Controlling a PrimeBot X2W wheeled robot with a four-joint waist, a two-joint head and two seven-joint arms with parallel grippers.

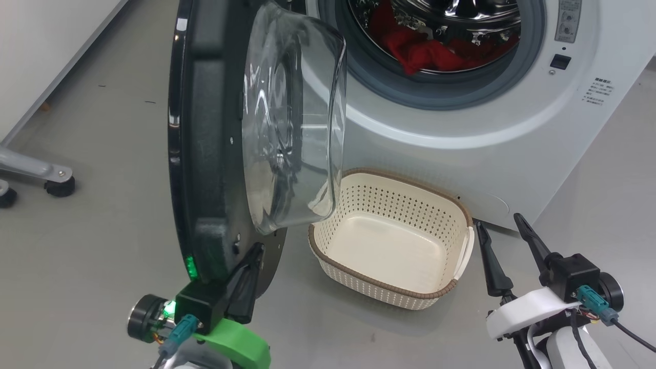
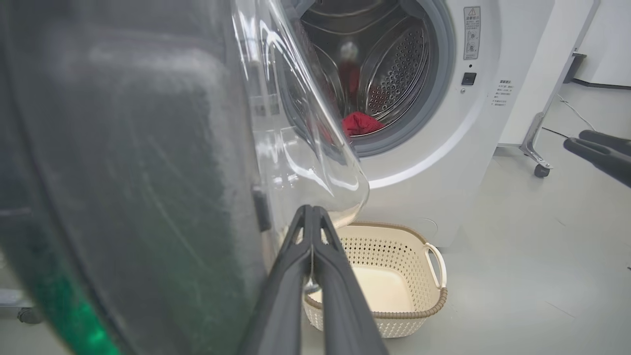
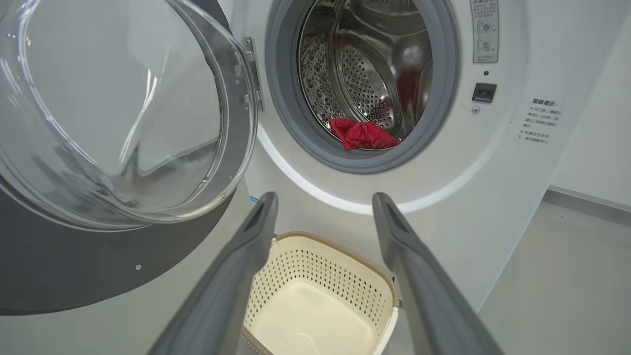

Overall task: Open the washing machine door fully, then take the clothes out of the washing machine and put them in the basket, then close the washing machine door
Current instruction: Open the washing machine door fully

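The washing machine door (image 1: 205, 154) stands swung out edge-on, its glass bowl (image 1: 292, 128) bulging toward the basket (image 1: 359, 279). My left gripper (image 1: 253, 253) is shut, its fingers lying close against the door's lower inner face; in the left wrist view its closed fingertips (image 2: 310, 212) point past the glass. The red clothes (image 1: 425, 51) lie at the front of the steel drum of the washing machine (image 1: 512, 154). The cream basket stands empty on the floor below the drum mouth. My right gripper (image 1: 498, 221) is open beside the basket's right handle, holding nothing (image 3: 325, 197).
A metal frame leg with a black castor (image 1: 59, 184) stands on the grey floor at the far left. Another wheeled leg (image 2: 540, 167) stands to the right of the machine. A white wall panel runs along the left side.
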